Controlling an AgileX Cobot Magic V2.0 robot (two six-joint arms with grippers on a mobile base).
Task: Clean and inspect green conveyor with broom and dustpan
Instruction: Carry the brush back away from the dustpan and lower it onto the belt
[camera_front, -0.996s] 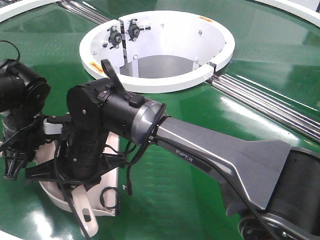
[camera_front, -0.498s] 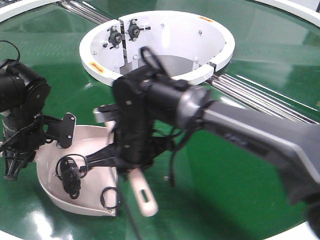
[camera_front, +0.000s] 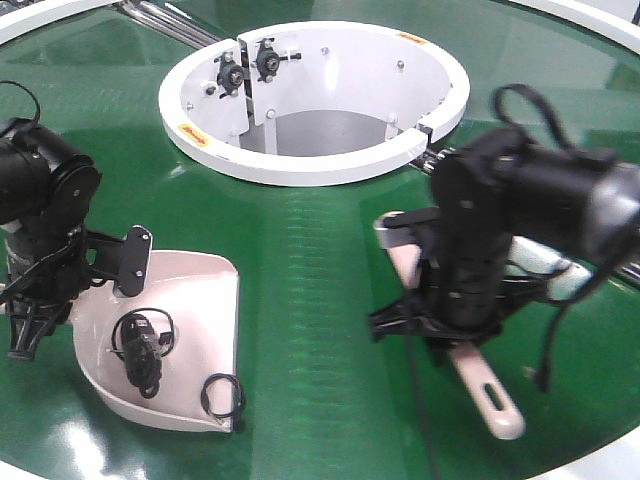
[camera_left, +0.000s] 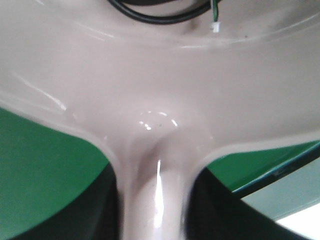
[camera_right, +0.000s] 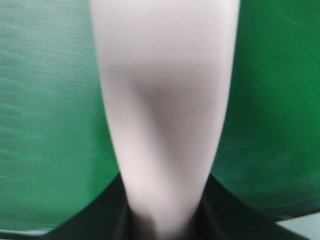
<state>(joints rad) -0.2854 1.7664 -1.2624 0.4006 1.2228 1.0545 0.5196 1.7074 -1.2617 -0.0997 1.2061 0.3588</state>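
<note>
Swung right gripper (camera_front: 452, 338) away from dustpan (camera_front: 195, 300), ended well apart from it. Stayed clamped on broom (camera_front: 488, 398) mid-handle, slotted end sticking out below the jaws, conveyor (camera_front: 320, 390) beneath. Kept left gripper (camera_front: 28, 322) pinched on dustpan handle, scoop resting on conveyor just beside it. Spotted black part (camera_front: 140, 352) and cable loop (camera_front: 222, 393) in the scoop.

The green conveyor (camera_front: 320, 260) is glossy and mirrors the lamps. The dustpan (camera_front: 190, 300) is smooth beige-pink plastic with a soft sheen. The broom (camera_front: 490, 395) looks like the same plastic, duller. The roller strips (camera_front: 540, 205) are bright bare metal. The opening's rim (camera_front: 300, 168) is smooth, white and semi-gloss.
</note>
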